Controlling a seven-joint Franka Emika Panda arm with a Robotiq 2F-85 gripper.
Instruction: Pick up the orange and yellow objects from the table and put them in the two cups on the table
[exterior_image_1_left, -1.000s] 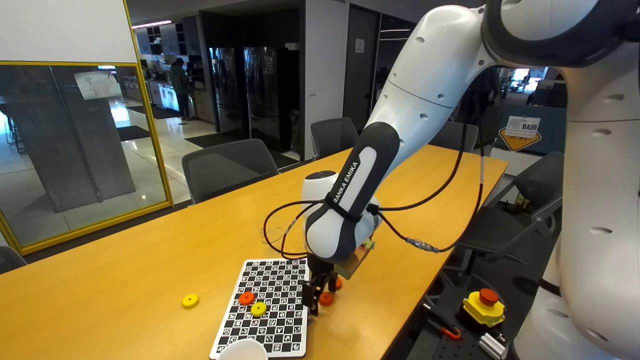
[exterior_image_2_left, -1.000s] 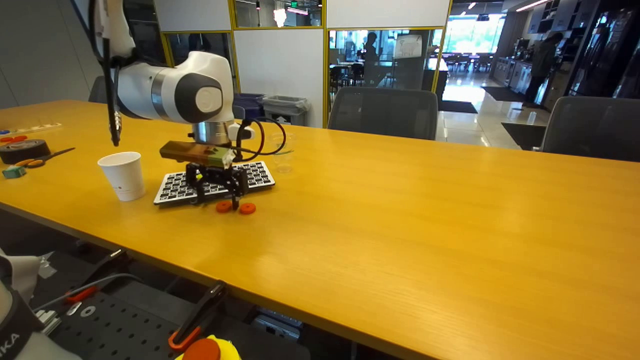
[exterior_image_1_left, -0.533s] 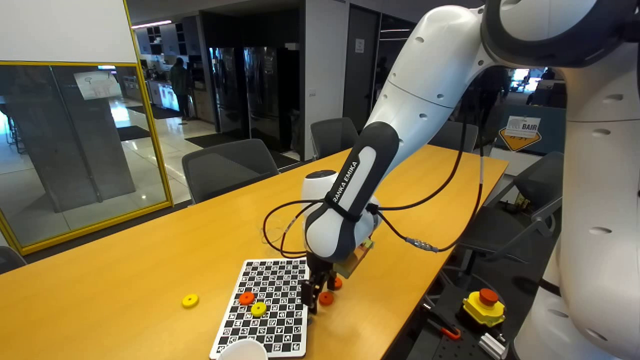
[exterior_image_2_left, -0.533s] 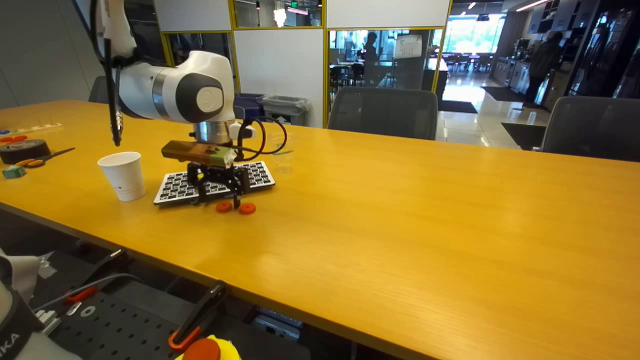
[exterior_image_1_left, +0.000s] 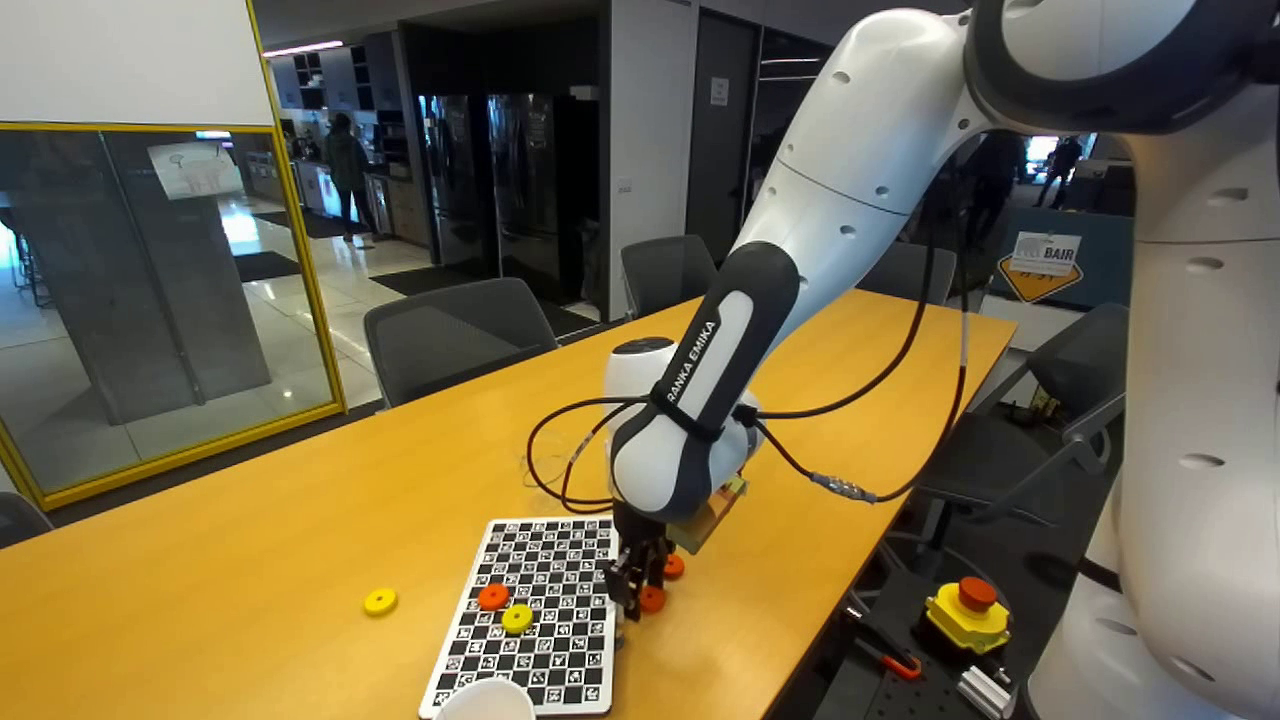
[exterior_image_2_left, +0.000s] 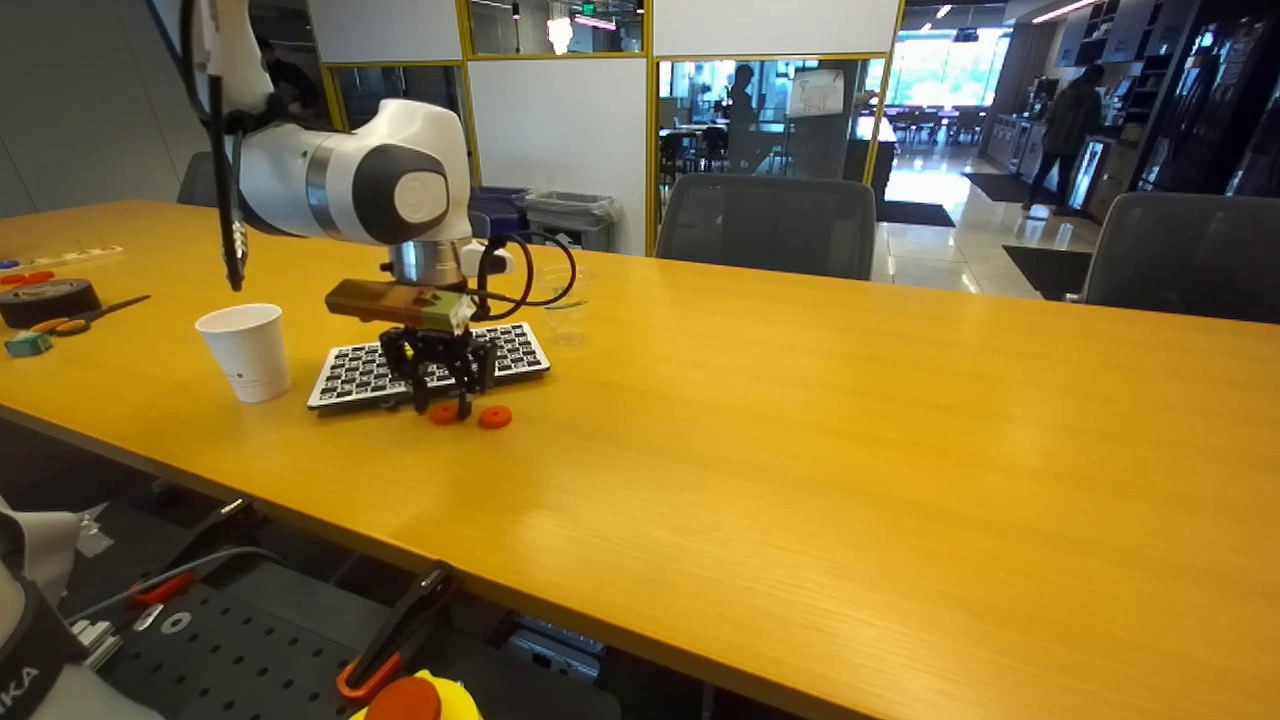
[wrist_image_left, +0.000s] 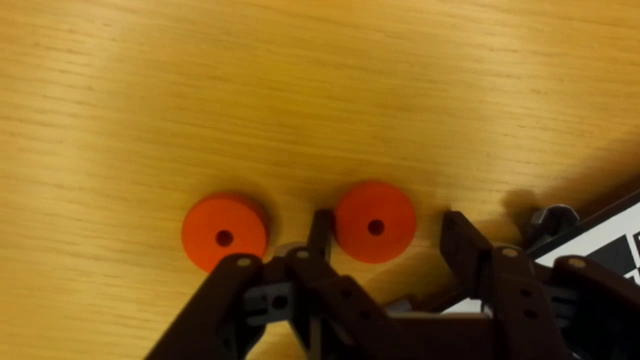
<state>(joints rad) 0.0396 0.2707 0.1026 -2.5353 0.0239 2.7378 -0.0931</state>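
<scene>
Wrist view: below centre, an orange disc (wrist_image_left: 375, 220) lies on the bench (wrist_image_left: 280, 110) between the parted jaws of the gripper (wrist_image_left: 387, 218), seemingly touching the left-of-frame jaw, clear of the other.

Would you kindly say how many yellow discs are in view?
2: in an exterior view, one yellow disc lies on the checkered board near an orange disc, and a second yellow disc on the table, off the board. More may hide behind the arm.

Both exterior views look down across the table (exterior_image_2_left: 850, 450); the wrist view looks down close.
</scene>
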